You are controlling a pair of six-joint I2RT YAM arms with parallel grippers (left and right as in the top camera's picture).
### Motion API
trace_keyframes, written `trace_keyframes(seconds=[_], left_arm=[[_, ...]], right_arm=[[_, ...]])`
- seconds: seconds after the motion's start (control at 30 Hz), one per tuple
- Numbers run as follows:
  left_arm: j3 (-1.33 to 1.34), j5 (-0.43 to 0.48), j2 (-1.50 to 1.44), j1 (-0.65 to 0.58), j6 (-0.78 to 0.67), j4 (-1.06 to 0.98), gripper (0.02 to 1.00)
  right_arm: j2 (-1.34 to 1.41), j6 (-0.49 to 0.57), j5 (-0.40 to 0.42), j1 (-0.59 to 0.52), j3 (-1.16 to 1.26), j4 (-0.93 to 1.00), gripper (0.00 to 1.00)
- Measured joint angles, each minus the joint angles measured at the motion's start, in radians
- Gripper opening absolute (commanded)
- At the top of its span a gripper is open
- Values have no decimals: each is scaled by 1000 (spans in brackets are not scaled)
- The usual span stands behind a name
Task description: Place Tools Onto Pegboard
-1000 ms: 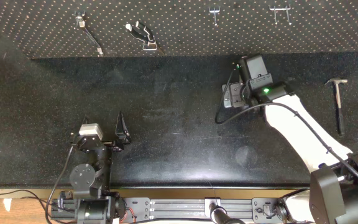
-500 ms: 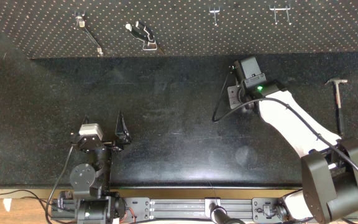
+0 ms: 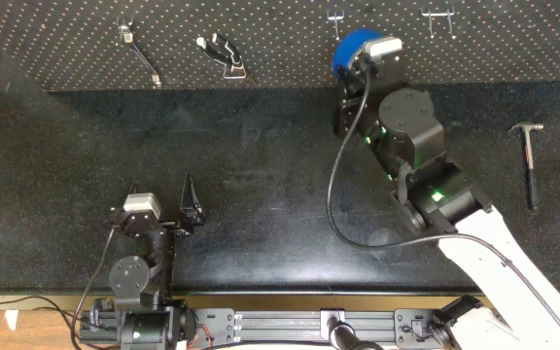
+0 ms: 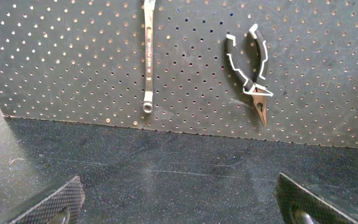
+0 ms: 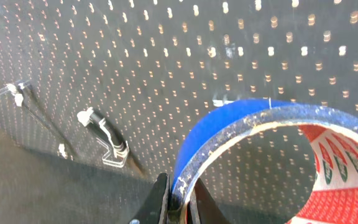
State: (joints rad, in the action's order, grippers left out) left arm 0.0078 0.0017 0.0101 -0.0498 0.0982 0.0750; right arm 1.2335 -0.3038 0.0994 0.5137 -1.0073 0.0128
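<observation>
Right gripper [image 5: 178, 208] clamped on tape roll [image 5: 229, 122] at pegboard [image 3: 270, 34]; next we seat it over hook [image 3: 335, 17]. Left gripper [image 4: 179, 205] jaws apart.

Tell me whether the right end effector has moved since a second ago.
Yes. The right end effector, shut on the blue tape roll, has gone up the top view, from the worktop to the pegboard, just below a hook.

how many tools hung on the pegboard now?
2: a wrench toward the pegboard's left end, pliers beside it. The hammer lies on the table; the right gripper holds a tape roll.
</observation>
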Motion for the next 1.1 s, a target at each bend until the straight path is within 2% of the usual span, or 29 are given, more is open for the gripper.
trace_keyframes(seconds=[0.37,0.57,0.6,0.63,0.67,0.7,0.77,0.8,0.9,1.1], left_arm=[[0,0,0,0,0,0,996],[0,0,0,0,0,0,996],[0,0,0,0,0,0,996],[0,0,0,0,0,0,996],[0,0,0,0,0,0,996],[0,0,0,0,0,0,996],[0,0,0,0,0,0,996],[0,0,0,0,0,0,996],[0,0,0,0,0,0,996],[0,0,0,0,0,0,996]], right_arm=[[265,26,34,6,4,-356,75],[397,32,93,8,5,-513,77],[411,33,112,14,5,-535,132],[418,33,120,17,5,-544,301],[425,32,121,18,5,-562,689],[432,40,128,17,5,-571,717],[439,47,138,14,5,-571,915],[439,48,138,14,5,-573,974],[438,55,130,13,3,-538,980],[233,55,89,13,-3,-69,985]])
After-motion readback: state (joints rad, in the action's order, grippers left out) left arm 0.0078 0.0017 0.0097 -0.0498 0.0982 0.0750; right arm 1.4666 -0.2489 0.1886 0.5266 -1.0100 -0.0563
